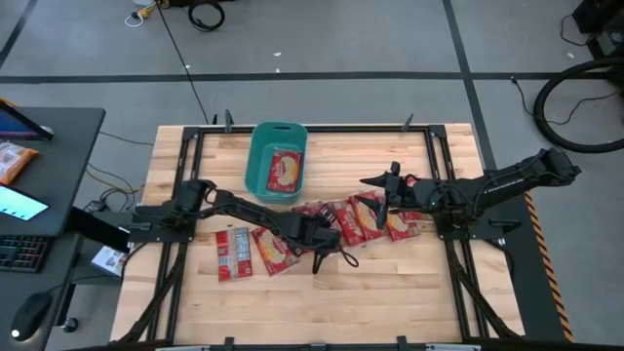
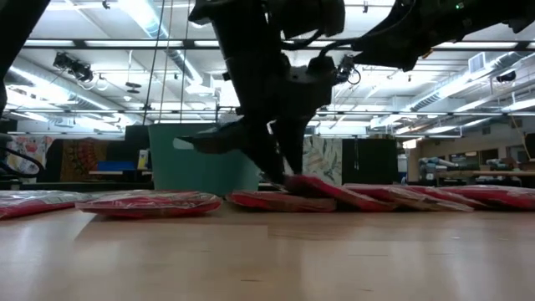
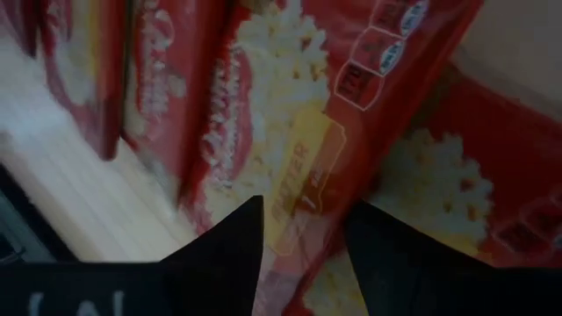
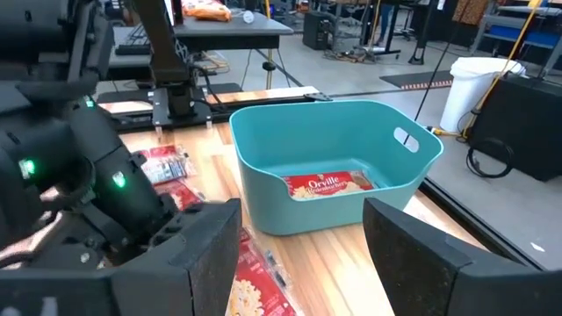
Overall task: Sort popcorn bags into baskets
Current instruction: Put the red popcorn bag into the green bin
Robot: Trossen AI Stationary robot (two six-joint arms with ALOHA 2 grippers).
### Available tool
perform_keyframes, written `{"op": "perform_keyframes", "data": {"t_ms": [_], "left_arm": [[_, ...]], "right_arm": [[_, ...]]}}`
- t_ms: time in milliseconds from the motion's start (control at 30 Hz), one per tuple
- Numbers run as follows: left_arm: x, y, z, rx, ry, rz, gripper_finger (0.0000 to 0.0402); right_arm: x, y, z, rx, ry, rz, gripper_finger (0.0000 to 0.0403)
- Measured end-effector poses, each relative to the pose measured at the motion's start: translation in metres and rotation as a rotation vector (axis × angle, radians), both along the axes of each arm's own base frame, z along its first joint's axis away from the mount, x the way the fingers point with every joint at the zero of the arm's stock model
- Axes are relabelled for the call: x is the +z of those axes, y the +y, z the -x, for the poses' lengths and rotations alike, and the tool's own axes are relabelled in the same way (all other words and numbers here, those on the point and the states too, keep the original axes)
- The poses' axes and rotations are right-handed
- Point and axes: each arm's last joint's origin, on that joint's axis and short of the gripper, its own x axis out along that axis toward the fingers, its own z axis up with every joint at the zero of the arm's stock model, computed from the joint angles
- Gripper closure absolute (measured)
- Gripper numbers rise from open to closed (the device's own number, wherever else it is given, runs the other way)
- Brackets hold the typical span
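Left wrist view: left gripper [image 3: 303, 233] is spread open, straddling a bag [image 3: 299, 132] in the table's middle row. Flat, glossy, light, likely slippery; an edge pinch is advised. Right gripper [image 4: 299, 254] is held open near the basket [image 4: 263, 145].

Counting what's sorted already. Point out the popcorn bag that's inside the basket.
It is the popcorn bag lying flat on the floor of the teal basket. Every other red bag lies on the wooden table, outside it.
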Motion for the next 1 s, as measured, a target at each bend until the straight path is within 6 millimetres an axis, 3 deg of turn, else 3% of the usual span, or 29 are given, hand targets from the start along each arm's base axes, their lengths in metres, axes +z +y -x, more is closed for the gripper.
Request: {"op": "perform_keyframes", "data": {"t_ms": [167, 367, 500, 800, 1000], "left_arm": [[-0.003, 0.0, 0.0, 0.003, 0.01, 0.017, 0.0287], [-0.003, 0.0, 0.001, 0.029, 0.008, 0.027, 0.0385], [0.006, -0.001, 0.005, 0.027, 0.015, 0.012, 0.0391], [0.076, 0.002, 0.021, -0.015, -0.122, -0.146, 0.0397], [0.129, 0.025, 0.041, 0.148, -0.304, -0.155, 0.0398]], "right_arm": [[0.0, 0.0, 0.0, 0.0, -0.001, 0.0, 0.016], [0.0, 0.0, 0.0, 0.0, -0.001, 0.001, 0.016], [0.0, 0.0, 0.0, 0.0, -0.001, 0.001, 0.016], [0.001, 0.0, 0.0, 0.001, -0.007, 0.0, 0.016], [0.001, 0.0, 0.0, 0.001, -0.008, 0.0, 0.016]]}}
